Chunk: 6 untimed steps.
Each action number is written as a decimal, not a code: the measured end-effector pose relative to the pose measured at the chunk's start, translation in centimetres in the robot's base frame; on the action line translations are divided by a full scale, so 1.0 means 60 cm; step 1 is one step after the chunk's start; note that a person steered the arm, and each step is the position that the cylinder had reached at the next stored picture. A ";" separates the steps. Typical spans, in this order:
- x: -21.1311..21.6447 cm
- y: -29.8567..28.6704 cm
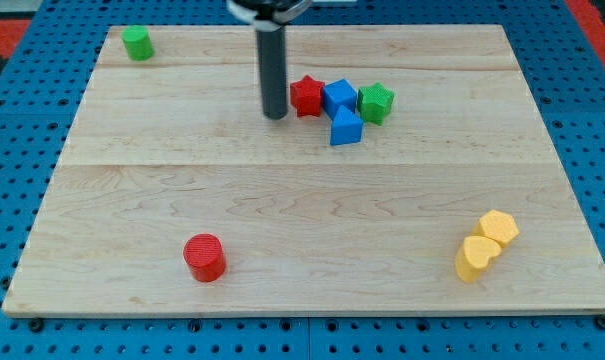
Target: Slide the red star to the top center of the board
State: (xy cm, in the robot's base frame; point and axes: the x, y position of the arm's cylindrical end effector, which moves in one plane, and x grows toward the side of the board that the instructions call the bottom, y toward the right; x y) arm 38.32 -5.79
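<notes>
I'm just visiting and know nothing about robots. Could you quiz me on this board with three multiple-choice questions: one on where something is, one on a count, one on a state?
1. Where is my tip relative to the red star?
A. Just to the view's left of it
B. At the view's bottom right corner
C. Beside the yellow blocks

2. How many blue blocks are on the board?
A. None
B. Two
C. Four

3. How does the red cylinder stand?
A. Alone, touching nothing
B. Stacked on a green block
C. Pressed against my tip

Answers: 1 A, the rod ends close beside the star's left edge. 2 B, two blue blocks sit right of the star. 3 A, it sits apart near the view's bottom left.
</notes>
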 end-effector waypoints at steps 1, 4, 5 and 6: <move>-0.004 0.071; -0.092 0.096; -0.139 0.008; -0.140 0.000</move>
